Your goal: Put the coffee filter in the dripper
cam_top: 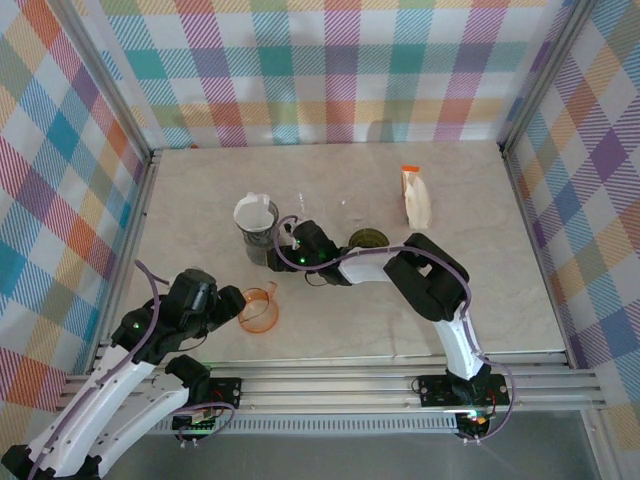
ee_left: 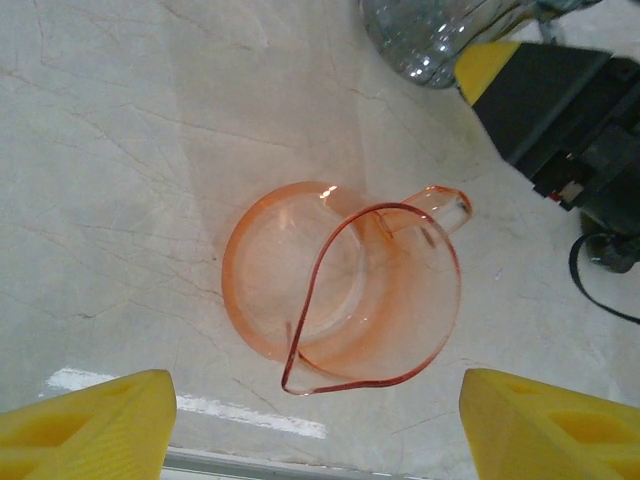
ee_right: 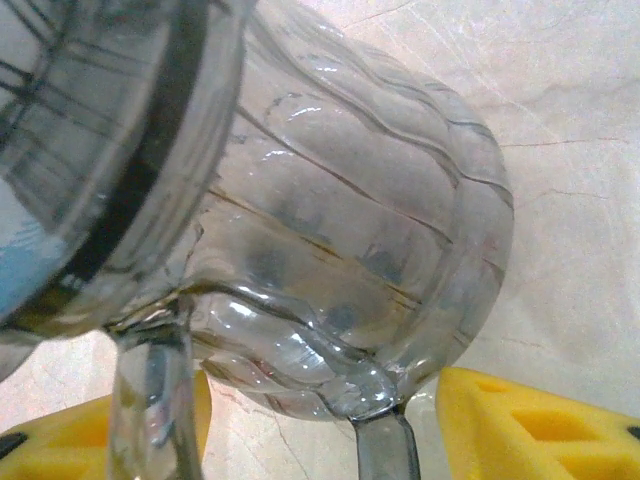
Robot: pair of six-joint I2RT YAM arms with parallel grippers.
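Dripper (ee_left: pixel 345 295) sits just ahead of the open left gripper (ee_left: pixel 315 405).
Its handle points to the upper right, and nothing touches it. Right gripper (ee_right: pixel 320 410) is at the jug (ee_right: pixel 350 220), grip unclear.

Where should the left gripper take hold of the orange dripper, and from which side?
On the orange dripper, likely the thin rim, from above: one finger inside the open cone, one outside. Its handle is small and points away from the left gripper.
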